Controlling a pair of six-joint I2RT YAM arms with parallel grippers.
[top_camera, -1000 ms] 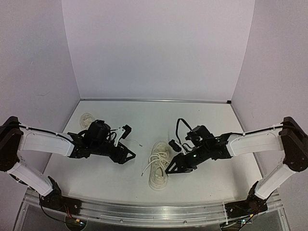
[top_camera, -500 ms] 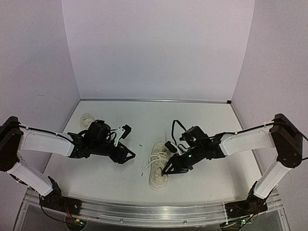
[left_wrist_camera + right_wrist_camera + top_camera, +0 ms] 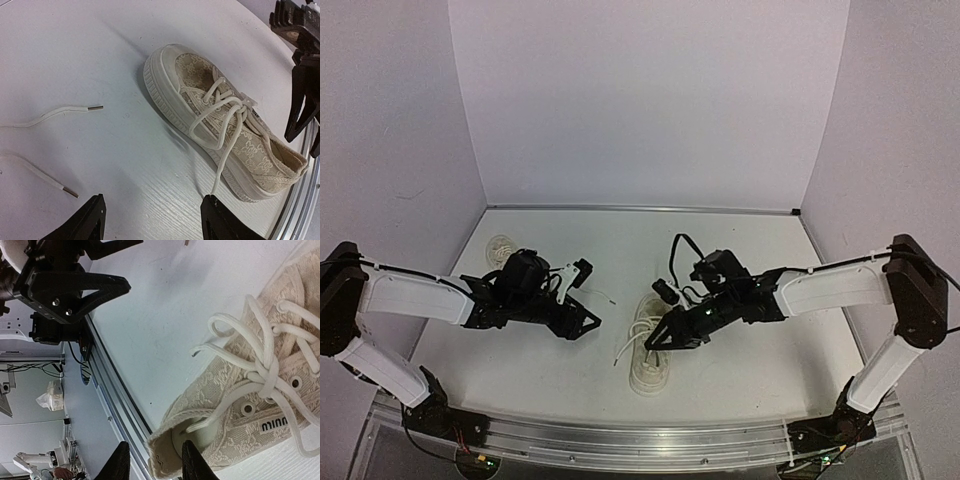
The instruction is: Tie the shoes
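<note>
Right gripper (image 3: 156, 462) partly spread at heel opening of shoe (image 3: 220, 405); left gripper (image 3: 152, 212) spread wide, shoe ahead, apart.

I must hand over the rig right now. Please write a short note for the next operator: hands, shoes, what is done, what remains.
Left hand: open, empty, low beside the near shoe.
Right hand: part open above that shoe's heel, apparently gripping nothing.
Near shoe: laces tied in a bow, one end trailing off its side.
Second shoe: far left, partly hidden; its laces cannot be judged.
To do: finish or tighten the near shoe's bow, then tie the second shoe.
</note>
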